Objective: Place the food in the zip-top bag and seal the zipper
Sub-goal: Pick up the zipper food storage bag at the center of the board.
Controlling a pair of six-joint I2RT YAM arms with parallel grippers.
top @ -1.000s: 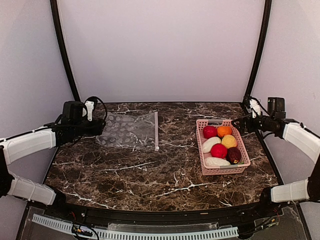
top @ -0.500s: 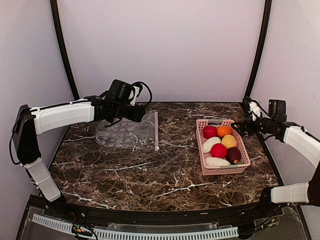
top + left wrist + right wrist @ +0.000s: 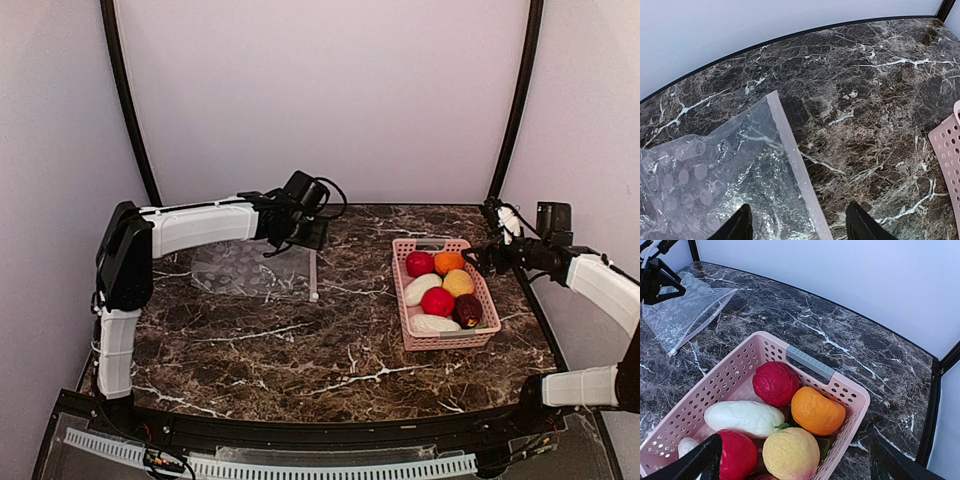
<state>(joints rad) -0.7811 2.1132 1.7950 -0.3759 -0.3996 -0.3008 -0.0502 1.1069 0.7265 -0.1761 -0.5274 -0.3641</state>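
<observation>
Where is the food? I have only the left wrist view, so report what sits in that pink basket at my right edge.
Observer: The pink plastic lattice basket holds seven toy pieces. A red ball and an orange round fruit lie at its far end.
Operator: Give me the right arm's position.
Observer: The right pincer hovers open near the basket's far right corner, holding nothing.
Operator: Confirm the whole bag is empty.
Observer: Seen whole from above, the clear crinkly zip-top bag lies flat with no food in it, left of the basket.
</observation>
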